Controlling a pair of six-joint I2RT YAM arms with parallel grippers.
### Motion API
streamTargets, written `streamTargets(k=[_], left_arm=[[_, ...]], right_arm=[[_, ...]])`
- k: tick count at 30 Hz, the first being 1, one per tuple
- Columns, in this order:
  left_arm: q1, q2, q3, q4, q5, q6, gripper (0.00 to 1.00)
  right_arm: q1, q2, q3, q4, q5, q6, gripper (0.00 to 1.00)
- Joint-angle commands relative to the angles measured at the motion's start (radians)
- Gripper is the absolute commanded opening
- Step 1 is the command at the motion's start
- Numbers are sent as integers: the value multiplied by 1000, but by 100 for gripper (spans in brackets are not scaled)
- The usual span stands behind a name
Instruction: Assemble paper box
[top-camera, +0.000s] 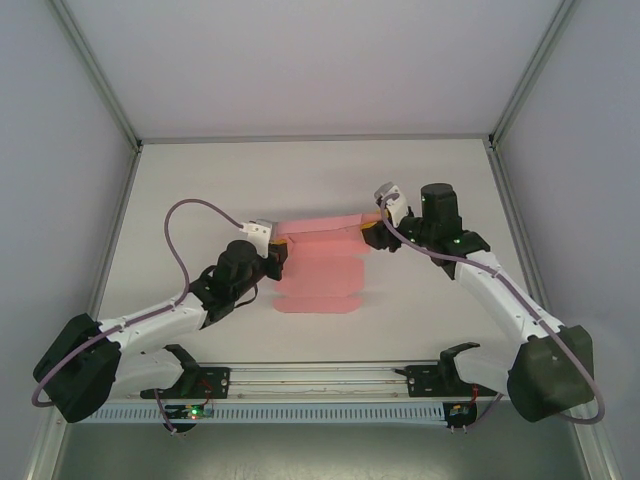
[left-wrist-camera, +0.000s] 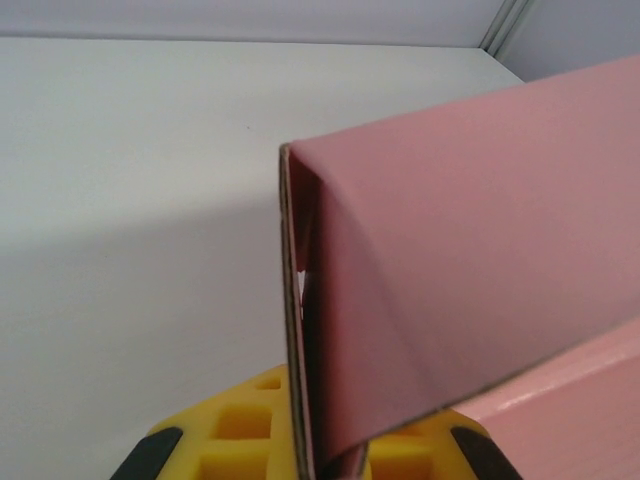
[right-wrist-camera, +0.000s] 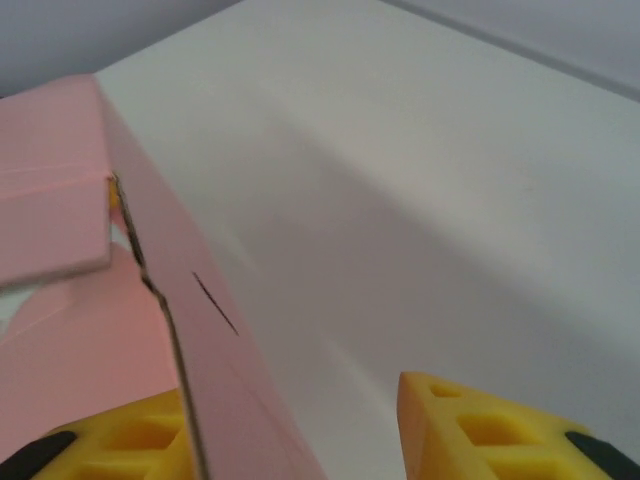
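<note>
Left fingers (left-wrist-camera: 240, 432) clamp the paper box (top-camera: 315, 272), right fingers (right-wrist-camera: 480, 425) gape around its other end; long axis left-right.

A robotics lab test cell, folks: a bare white desk (top-camera: 420, 180) boxed in by plain pale panels (top-camera: 300, 60) on aluminium posts (top-camera: 100, 75). Along the desk's near edge a metal rail (top-camera: 320, 375) carries the left arm (top-camera: 150, 320) and right arm (top-camera: 510, 300), a loose cable (top-camera: 185, 215) looping off one, exposed circuit boards (top-camera: 188, 410) alongside.

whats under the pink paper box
The paper box lies on the white table, its far strip raised off it. Whatever is beneath the flat part is covered.
</note>
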Motion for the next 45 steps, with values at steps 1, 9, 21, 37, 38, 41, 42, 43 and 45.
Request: streamTargets(k=[1,9,21,37,38,41,42,43,45], left_arm=[[-9,11,8,63,44,47,0],[-10,87,57,49,-98,-31,0],[-6,342,345,-449,-719,-362,0],[81,321,284,-340,-403,-215,0],[80,297,263,-296,-357,-201,0],[82,229,230,-238,-280,-163,0],[80,207,220,-226,-262,-149,0],[81,189,211,-210,-232,-119,0],[81,154,193,-193,-193,-85,0]], right_arm=[[1,7,37,-7,-150,-51,37],[29,1,41,-36,-256,-71,2],[123,-72,97,-127,20,-22,0],[126,-75,95,-102,74,-7,21],[127,-78,98,-109,77,-20,29],[128,-93,120,-126,150,-1,51],[127,-100,131,-134,190,8,65],[127,-105,139,-136,241,11,76],[124,-102,158,-136,365,15,87]])
